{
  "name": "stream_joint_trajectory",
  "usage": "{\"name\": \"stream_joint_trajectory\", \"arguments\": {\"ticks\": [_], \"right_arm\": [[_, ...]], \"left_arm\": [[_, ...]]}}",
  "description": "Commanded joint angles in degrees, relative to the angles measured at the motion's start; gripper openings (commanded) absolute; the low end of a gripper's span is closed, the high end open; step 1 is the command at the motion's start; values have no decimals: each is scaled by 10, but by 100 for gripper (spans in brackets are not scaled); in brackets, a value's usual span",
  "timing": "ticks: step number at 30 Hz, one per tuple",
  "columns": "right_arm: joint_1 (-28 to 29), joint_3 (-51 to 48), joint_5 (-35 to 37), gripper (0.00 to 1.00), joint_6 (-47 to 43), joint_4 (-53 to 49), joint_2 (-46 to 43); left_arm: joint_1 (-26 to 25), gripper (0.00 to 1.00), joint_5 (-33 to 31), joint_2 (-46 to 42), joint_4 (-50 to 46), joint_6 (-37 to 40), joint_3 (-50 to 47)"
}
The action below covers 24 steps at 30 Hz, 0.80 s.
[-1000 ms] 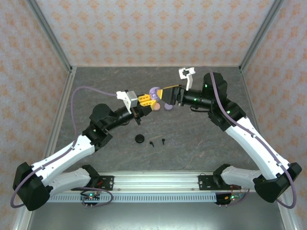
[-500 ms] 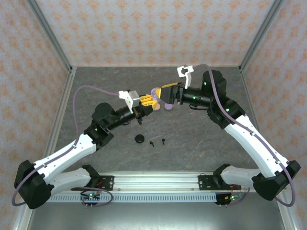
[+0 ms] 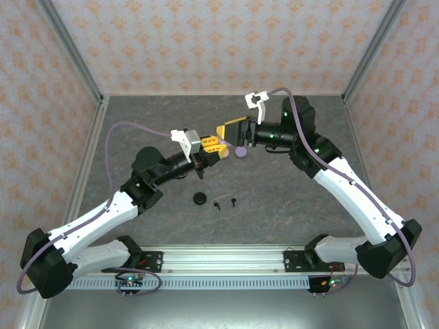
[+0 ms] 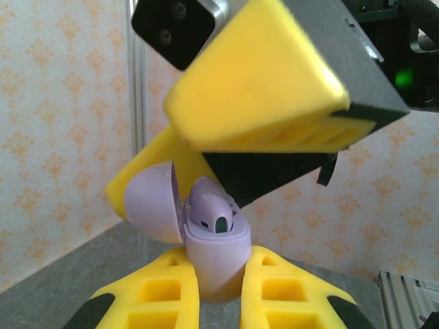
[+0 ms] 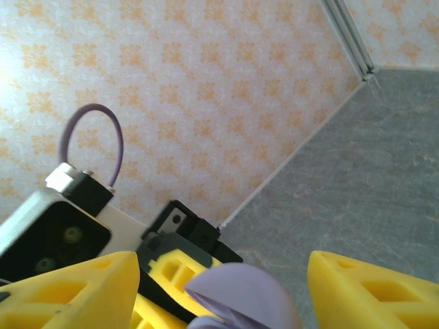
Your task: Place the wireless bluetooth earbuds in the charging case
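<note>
In the left wrist view, my left gripper point(image 4: 218, 277) is shut on the base of a lilac charging case point(image 4: 214, 253). The case's lid point(image 4: 152, 205) hangs open to the left. Two lilac earbuds sit in it. My right gripper point(image 5: 223, 274) hovers just above the case, open, with the lilac lid point(image 5: 243, 295) between its fingers. One of its yellow fingers point(image 4: 260, 96) looms over the case. From above, both grippers meet at mid-table: left gripper point(image 3: 215, 142), right gripper point(image 3: 228, 131). Two black earbuds point(image 3: 217, 205) point(image 3: 234, 201) lie on the table.
A round black case point(image 3: 199, 199) lies beside the black earbuds. A lilac round piece point(image 3: 240, 152) and a pale pink one point(image 3: 223, 155) show just below the grippers. Patterned walls enclose the grey table point(image 3: 288, 199) on three sides.
My right gripper has moved slightly left, now covering the lilac case from above. My left gripper has shifted slightly right with the case.
</note>
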Motion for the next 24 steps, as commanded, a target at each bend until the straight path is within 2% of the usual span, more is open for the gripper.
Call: {"name": "stream_joint_trajectory", "arguments": {"ticks": [1,6,14,18,20,24], "right_arm": [[0,-10,-13,66,-3,67,-25],[0,-27,4,66,-15,68,-58],[0,-29,45,66,-47,-3,-60],[0,-18,95,73,-59,-44,-50],[0,-9,88,74,-61,-57,-37],[0,-1,16,73,-46,-44,-10]], "left_arm": [[-7,0,6,2,5,6,17],[-7,0,2,-3,-4,4,12],[-7,0,0,-3,-9,3,9],[-7,0,4,-2,-6,1,11],[-8,0,4,-1,-5,1,12],[-8,0,4,-1,-8,1,12]]}}
